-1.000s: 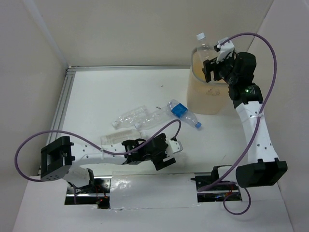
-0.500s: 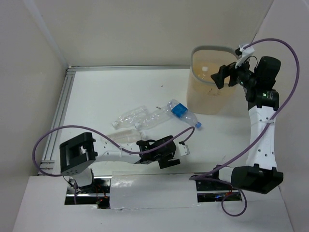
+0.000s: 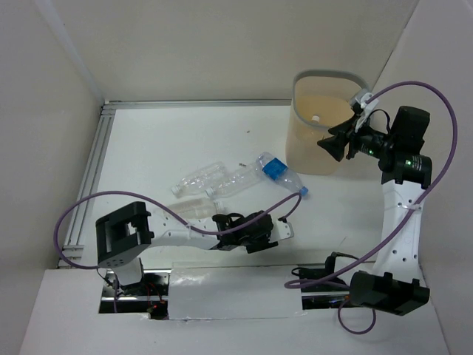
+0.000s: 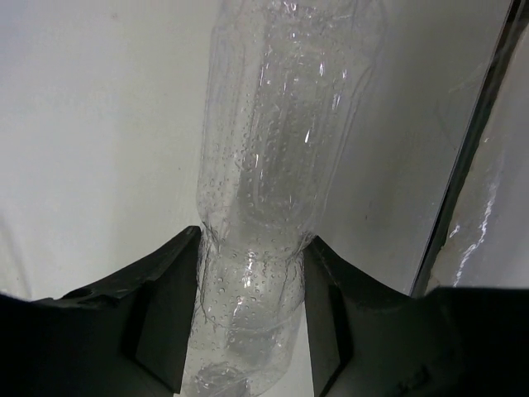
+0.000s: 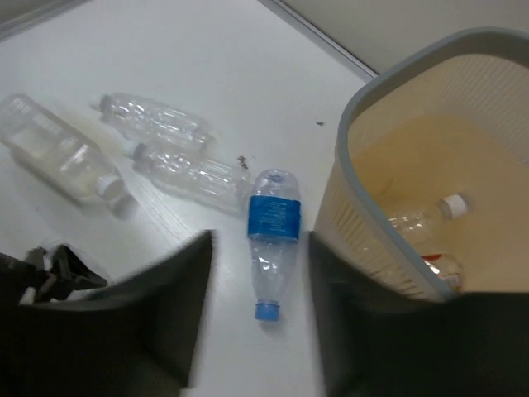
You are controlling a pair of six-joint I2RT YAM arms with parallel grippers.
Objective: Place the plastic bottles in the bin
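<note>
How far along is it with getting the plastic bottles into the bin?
Done: a white-capped bottle lies in the bin. In hand: left end effector straddles a clear bottle, grip unclear; right end effector open, empty, by the bin. Remaining: the blue-labelled bottle, two plain bottles and the squarish bottle on the table.

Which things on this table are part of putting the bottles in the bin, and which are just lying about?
Job: bin; white-capped bottle inside it; blue-labelled bottle; plain bottle; another plain bottle; squarish bottle; clear bottle in the left end effector.
Lying about: metal rail at the far left; dark specks.
</note>
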